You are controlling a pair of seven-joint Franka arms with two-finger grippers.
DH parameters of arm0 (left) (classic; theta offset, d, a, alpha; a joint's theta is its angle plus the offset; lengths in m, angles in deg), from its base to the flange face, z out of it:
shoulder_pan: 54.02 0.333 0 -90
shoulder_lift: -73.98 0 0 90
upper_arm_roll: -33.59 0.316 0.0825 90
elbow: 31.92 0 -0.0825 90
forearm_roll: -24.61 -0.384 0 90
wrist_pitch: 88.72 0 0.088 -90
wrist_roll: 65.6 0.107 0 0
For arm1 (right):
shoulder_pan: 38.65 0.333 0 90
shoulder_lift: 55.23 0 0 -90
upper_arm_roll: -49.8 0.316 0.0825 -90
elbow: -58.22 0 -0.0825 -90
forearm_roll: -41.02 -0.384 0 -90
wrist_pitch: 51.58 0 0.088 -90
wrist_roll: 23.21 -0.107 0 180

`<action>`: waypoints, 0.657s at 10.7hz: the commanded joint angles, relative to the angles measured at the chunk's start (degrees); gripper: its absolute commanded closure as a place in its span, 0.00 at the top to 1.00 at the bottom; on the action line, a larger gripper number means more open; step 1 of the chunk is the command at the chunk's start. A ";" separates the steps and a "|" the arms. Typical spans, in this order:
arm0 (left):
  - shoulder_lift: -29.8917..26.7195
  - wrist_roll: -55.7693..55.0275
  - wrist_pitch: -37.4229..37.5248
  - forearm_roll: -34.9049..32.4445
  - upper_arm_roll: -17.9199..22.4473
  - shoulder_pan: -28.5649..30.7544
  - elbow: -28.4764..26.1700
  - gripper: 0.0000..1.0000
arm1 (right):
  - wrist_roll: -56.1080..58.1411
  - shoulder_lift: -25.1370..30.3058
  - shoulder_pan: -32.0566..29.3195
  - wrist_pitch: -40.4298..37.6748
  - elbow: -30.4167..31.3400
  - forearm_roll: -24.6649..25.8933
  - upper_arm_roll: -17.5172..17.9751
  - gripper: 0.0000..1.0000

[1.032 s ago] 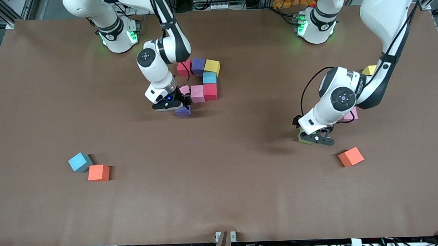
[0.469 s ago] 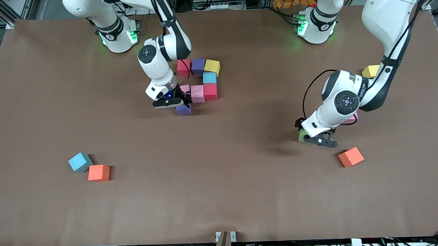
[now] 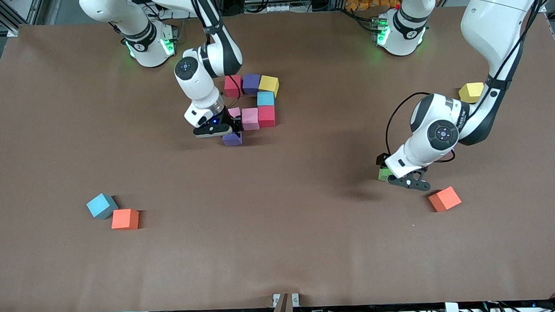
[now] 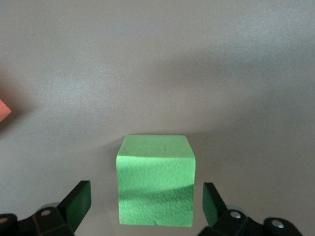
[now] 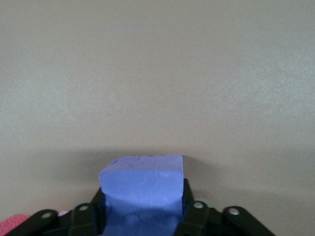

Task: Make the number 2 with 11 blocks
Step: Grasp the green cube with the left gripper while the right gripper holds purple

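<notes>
Several blocks form a cluster mid-table: red [image 3: 232, 86], purple [image 3: 251, 83], yellow [image 3: 268, 84], light blue [image 3: 265, 98], red [image 3: 266, 116] and pink [image 3: 250, 118]. At the cluster's camera-side end, my right gripper [image 3: 228, 131] [image 5: 142, 196] is shut on a purple block [image 3: 232, 139] [image 5: 142, 184] that rests on the table. My left gripper [image 3: 405, 180] [image 4: 146, 196] is open, low around a green block [image 3: 383, 173] [image 4: 155, 184], with a gap at each finger.
Toward the left arm's end lie an orange block [image 3: 444, 199], nearer the camera than the green one, and a yellow block [image 3: 470, 92]. A blue block [image 3: 101, 205] and an orange block [image 3: 124, 219] lie together toward the right arm's end.
My left arm has shifted a little toward its own end of the table, the gripper staying around the green block. The right gripper and purple block have hardly moved.
</notes>
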 commanded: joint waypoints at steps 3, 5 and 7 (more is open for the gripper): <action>2.33 -0.49 -0.23 -1.21 -0.28 -0.01 2.18 1.00 | -1.10 0.96 -2.43 -1.21 2.27 -1.38 2.36 1.00; 2.42 -1.02 -0.23 -1.21 -0.28 -0.01 2.19 1.00 | -1.01 2.19 -4.19 -3.05 2.18 -1.38 2.28 1.00; 2.42 -0.93 -0.23 -1.21 -0.28 -0.01 2.19 1.00 | -1.18 2.64 -4.63 -3.59 2.00 -1.38 2.27 1.00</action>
